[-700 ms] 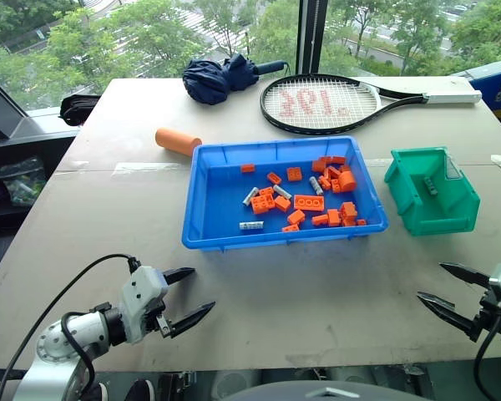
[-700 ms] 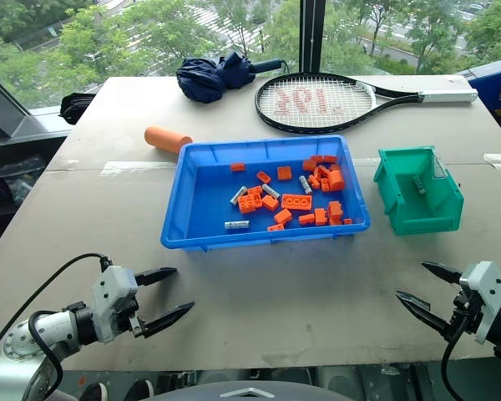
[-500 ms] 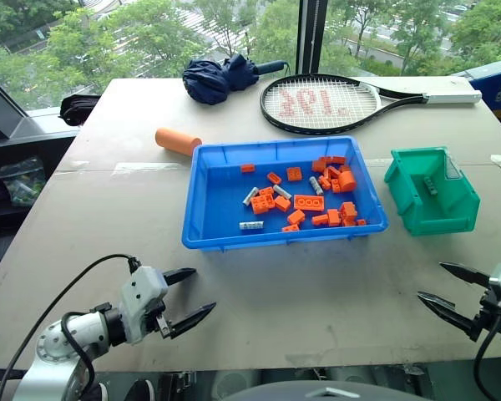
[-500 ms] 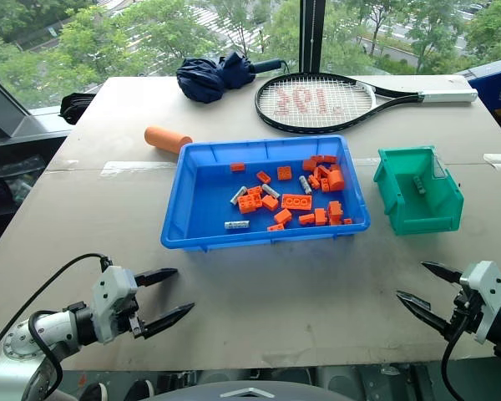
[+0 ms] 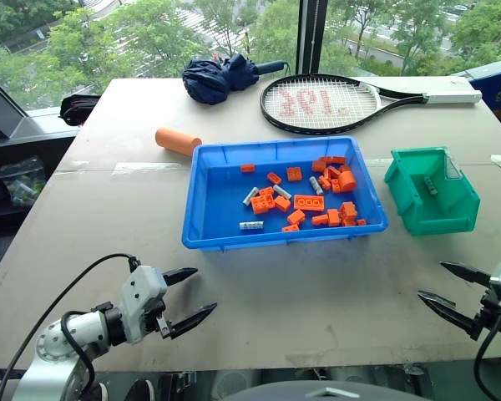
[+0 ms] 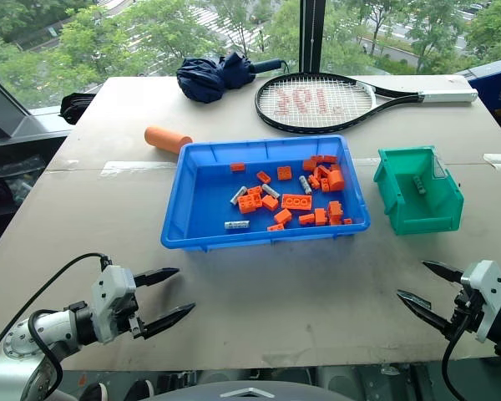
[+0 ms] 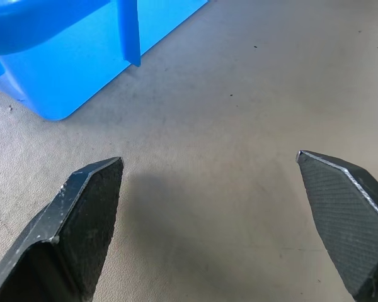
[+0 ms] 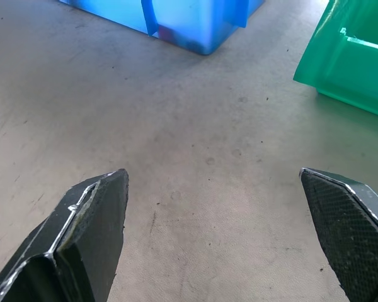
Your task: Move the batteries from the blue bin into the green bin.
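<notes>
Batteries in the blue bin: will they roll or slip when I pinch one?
The batteries are thin smooth cylinders, so probably apt to roll and slip between fingers. Orange bricks beside several may block rolling but crowd a pinch. Likely light and stiff.

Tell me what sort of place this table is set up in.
Probably an upper-floor office or lab by a window: treetops and a street lie below the glass. The table holds a sorting setup, blue bin and green bin, plus a tennis racket.
</notes>
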